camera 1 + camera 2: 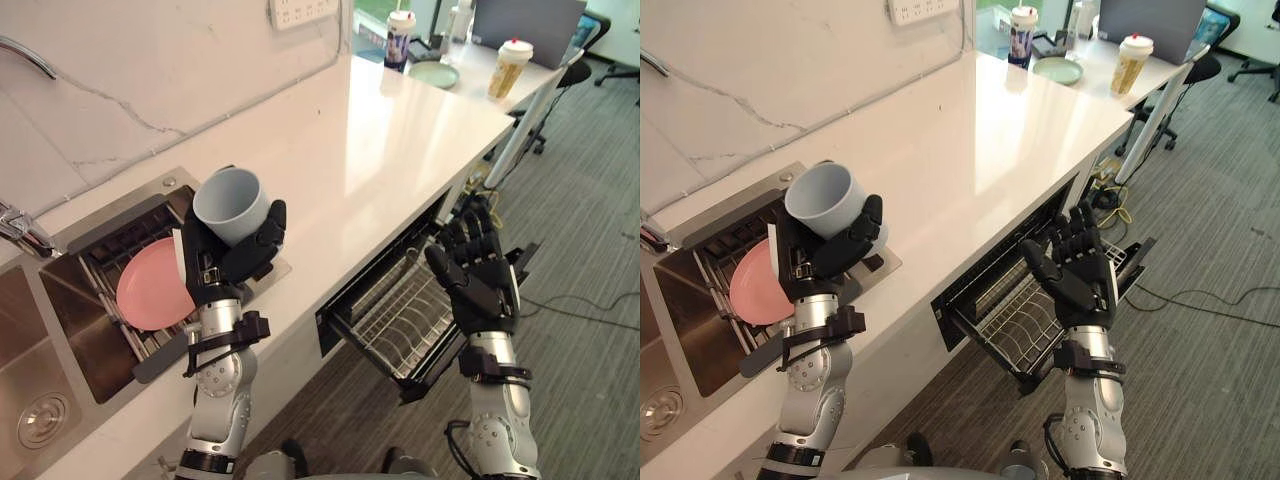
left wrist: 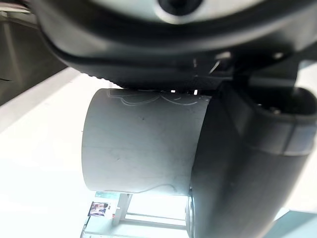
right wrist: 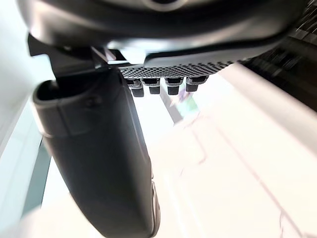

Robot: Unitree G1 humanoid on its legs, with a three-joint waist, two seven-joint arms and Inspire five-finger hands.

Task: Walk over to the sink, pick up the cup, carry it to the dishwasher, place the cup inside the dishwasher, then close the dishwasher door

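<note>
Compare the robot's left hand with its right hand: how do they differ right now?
The left hand is curled round the grey cup; the right hand has straight fingers and holds nothing. The left hand is at the sink edge, near the pink plate; the right hand hovers over the open dishwasher and its wire rack. Both are dark and raised, fingers pointing forward.
</note>
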